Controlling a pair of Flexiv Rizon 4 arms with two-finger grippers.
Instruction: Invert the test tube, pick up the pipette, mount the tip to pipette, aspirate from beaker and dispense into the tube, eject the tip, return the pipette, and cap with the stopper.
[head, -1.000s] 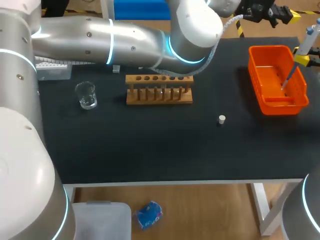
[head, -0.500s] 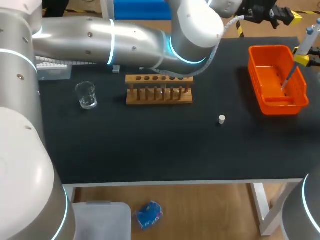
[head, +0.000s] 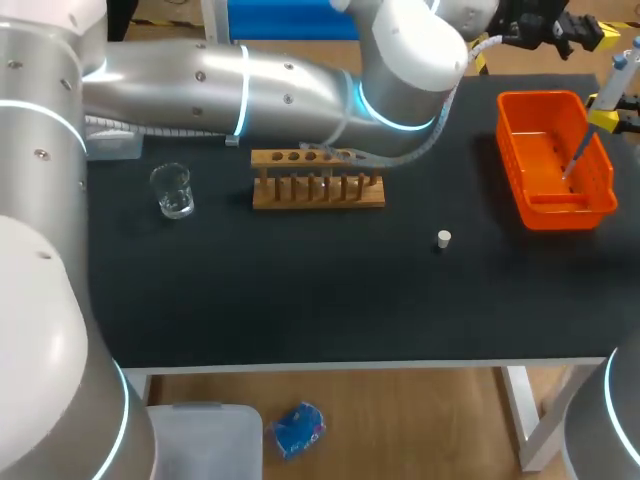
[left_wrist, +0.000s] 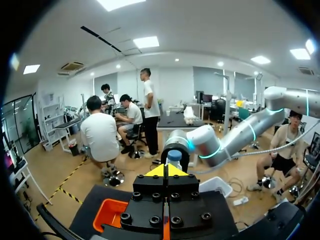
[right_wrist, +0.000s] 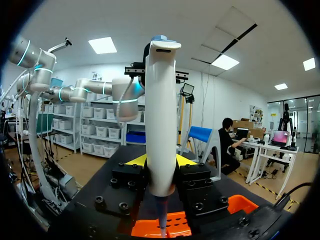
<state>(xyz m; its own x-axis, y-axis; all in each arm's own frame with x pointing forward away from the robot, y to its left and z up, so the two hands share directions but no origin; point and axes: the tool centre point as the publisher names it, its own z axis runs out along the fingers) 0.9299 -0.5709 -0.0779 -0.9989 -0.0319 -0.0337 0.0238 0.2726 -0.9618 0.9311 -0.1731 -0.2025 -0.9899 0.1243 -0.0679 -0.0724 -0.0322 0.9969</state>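
My right gripper (head: 608, 118) at the table's far right is shut on the white pipette (head: 612, 80); its clear tip (head: 574, 158) hangs slanted over the orange bin (head: 520, 160). In the right wrist view the pipette (right_wrist: 160, 115) stands upright between the yellow fingers of that gripper (right_wrist: 161, 162). My left arm reaches across the back of the table. Its gripper (head: 578, 28) is shut and empty, above the bin's far end, close to the pipette's blue top (left_wrist: 174, 156). The wooden tube rack (head: 318, 182), glass beaker (head: 172, 190) and white stopper (head: 444, 238) stand on the black table.
A tip box (head: 110, 140) sits at the back left, partly hidden under my left arm. The orange bin (left_wrist: 111, 212) lies below the left gripper (left_wrist: 167, 171). The stopper stands alone between the rack and the bin.
My left arm has shifted a little to the right, its gripper nearer the pipette's top. The right gripper and the pipette have stayed put.
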